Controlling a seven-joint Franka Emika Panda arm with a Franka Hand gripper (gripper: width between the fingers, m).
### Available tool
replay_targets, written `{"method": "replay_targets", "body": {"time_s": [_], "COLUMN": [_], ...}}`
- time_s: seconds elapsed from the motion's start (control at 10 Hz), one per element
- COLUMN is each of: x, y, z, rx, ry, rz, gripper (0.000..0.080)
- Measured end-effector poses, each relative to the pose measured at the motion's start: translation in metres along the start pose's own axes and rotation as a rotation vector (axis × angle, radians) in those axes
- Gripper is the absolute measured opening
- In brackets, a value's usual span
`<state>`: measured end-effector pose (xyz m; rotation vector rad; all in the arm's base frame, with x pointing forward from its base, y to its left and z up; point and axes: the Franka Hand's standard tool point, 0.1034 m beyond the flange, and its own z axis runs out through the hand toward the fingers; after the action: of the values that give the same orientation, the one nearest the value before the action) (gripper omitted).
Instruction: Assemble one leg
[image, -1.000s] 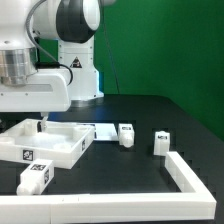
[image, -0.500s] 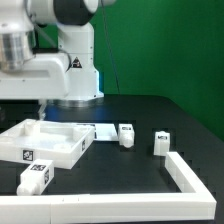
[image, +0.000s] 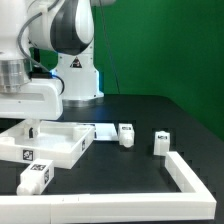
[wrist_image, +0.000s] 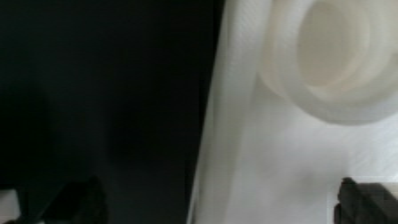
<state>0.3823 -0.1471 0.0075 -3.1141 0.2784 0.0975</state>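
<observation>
Three legs show in the exterior view: one (image: 126, 134) and another (image: 161, 142) lie on the black table to the right, and a third (image: 36, 177) lies at the front left. My gripper (image: 33, 129) hangs low over the far left part of the wide white panel (image: 55, 143). In the wrist view my gripper (wrist_image: 222, 205) is open, with its dark fingertips (wrist_image: 80, 200) far apart. The panel's edge (wrist_image: 267, 150) and a round socket (wrist_image: 338, 60) lie below them. It holds nothing.
A white L-shaped rail (image: 186, 176) borders the table at the front right. The marker board (image: 100, 129) lies flat behind the panel. The robot's base (image: 78, 75) stands at the back, with a green wall behind it.
Half a second ago the gripper stood higher. It has now come down and a little toward the exterior view's left, over the panel. The legs and the panel have not moved.
</observation>
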Motion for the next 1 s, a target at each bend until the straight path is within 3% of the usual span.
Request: {"method": "replay_targets", "body": {"time_s": [0.1,0.3,0.4,0.5,0.6,0.9,1.0], "x": [0.000,0.000,0.000,0.000,0.000,0.002,0.012], "y": [0.000,0.000,0.000,0.000,0.000,-0.004,-0.019], "z": [0.000,0.000,0.000,0.000,0.000,-0.003,-0.018], "rx": [0.000,0.000,0.000,0.000,0.000,0.010,0.044], "ry": [-0.001,-0.001,-0.001,-0.001,-0.001,-0.010,-0.029], "rz": [0.000,0.000,0.000,0.000,0.000,0.005,0.011], "gripper": [0.0649,0.0411,0.0411,0.0227,0.0096,0.0053,0.0053]}}
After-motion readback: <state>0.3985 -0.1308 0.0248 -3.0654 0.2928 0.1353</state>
